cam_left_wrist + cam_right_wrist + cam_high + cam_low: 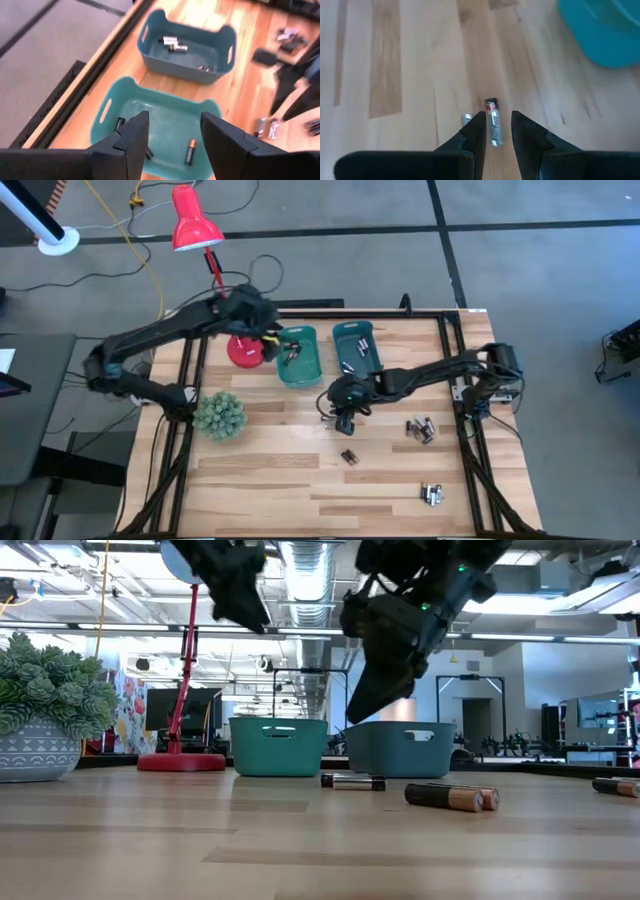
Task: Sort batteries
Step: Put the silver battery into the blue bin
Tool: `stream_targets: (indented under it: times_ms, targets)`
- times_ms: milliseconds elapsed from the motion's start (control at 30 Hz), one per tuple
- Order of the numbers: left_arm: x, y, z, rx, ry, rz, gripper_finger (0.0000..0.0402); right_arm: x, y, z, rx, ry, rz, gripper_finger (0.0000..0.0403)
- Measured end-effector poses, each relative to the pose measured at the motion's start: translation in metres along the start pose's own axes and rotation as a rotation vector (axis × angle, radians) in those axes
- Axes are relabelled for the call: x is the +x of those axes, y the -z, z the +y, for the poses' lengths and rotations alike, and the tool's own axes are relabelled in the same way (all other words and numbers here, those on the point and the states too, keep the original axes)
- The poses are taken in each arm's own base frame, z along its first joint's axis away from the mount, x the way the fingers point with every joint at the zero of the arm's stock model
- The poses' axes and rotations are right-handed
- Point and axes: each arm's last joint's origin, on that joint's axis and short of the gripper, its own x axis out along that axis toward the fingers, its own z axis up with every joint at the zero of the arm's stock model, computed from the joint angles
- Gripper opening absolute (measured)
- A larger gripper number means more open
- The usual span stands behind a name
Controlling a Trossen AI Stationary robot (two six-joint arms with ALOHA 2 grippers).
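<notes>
The red desk lamp [196,227] stands with its round red base just beside the left gripper [275,345], on the side away from the right gripper [343,420]. The lighter teal plastic bin [300,330] sits directly below the left gripper, and the darker teal bin [352,326] lies beside it, on the right gripper's side. The green spiky ball plant [220,415] in its grey patterned pot stands on the light wooden table [280,480], near the left gripper and well apart from the right one.
</notes>
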Motion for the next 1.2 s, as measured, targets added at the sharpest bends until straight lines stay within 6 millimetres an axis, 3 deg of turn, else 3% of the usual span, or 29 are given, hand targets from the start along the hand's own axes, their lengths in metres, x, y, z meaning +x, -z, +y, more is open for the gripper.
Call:
stream_targets:
  times_ms: [267, 500, 667, 833, 1033, 1200]
  targets:
    - [-0.055, 0.015, -0.020, -0.091, -0.055, -0.136, 0.0171, 0.023, -0.006, -0.017, -0.073, -0.032, 0.108, 0.0108]
    - [-0.068, 0.033, -0.030, -0.167, -0.067, -0.105, 0.0171, 0.054, 0.005, -0.041, -0.064, 0.017, 0.259, 0.0108]
    - [-0.068, 0.039, -0.040, -0.189, -0.074, -0.062, 0.0171, 0.066, 0.008, -0.041, -0.068, 0.030, 0.359, 0.0108]
    - [-0.069, 0.040, -0.050, -0.187, -0.072, -0.067, 0.0171, 0.056, -0.004, -0.037, -0.070, 0.024, 0.333, 0.0108]
    - [-0.070, 0.041, -0.055, -0.192, -0.085, -0.078, 0.0171, 0.031, -0.024, -0.031, -0.076, 0.003, 0.258, 0.0108]
    - [-0.070, 0.041, -0.056, -0.196, -0.087, -0.082, 0.0171, 0.023, -0.027, -0.031, -0.078, 0.008, 0.245, 0.0108]
